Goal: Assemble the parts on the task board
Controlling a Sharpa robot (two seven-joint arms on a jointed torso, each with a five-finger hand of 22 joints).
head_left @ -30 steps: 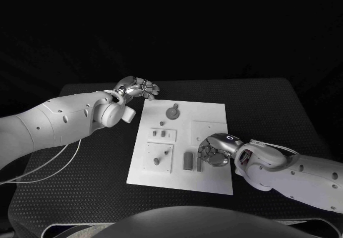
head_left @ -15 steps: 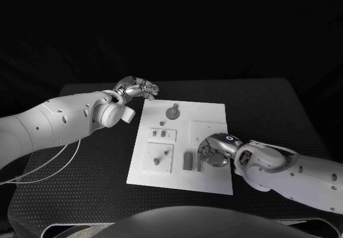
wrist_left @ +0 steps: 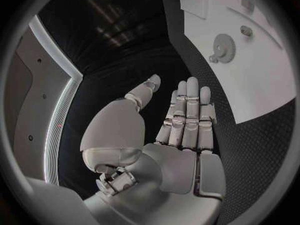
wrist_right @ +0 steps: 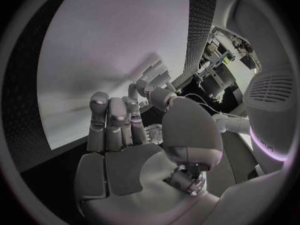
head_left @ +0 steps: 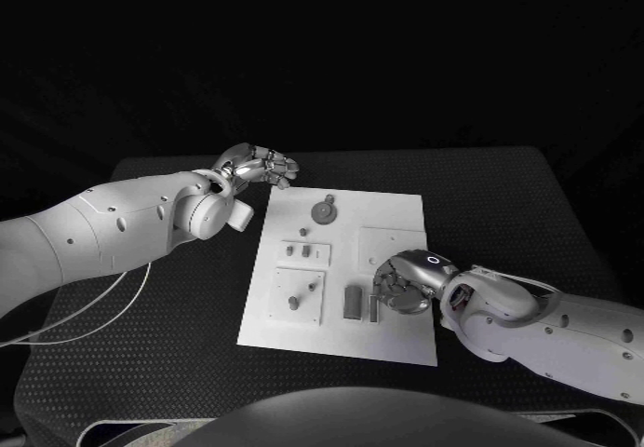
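The white task board (head_left: 396, 223) lies mid-table. It carries a grey gear (head_left: 324, 210) at the far end, two small parts (head_left: 300, 250) further in, a peg (head_left: 294, 303) in a square plate and two upright grey blocks (head_left: 361, 303). My right hand (head_left: 403, 283) is low over the board just right of the blocks, fingers bent down toward the surface. Thumb and fingertips (wrist_right: 111, 110) come close together, and no part sits between them. My left hand (head_left: 259, 166) hovers off the board's far left corner with straight fingers (wrist_left: 187, 110), holding nothing. The gear (wrist_left: 223, 48) lies ahead of it.
The black table (head_left: 161, 335) extends around the board on all sides. A thin white cable (head_left: 94, 307) loops over the table at the left, under my left arm.
My right forearm has shifted slightly toward me while the hand stays at the same spot on the board. The left arm has not moved.
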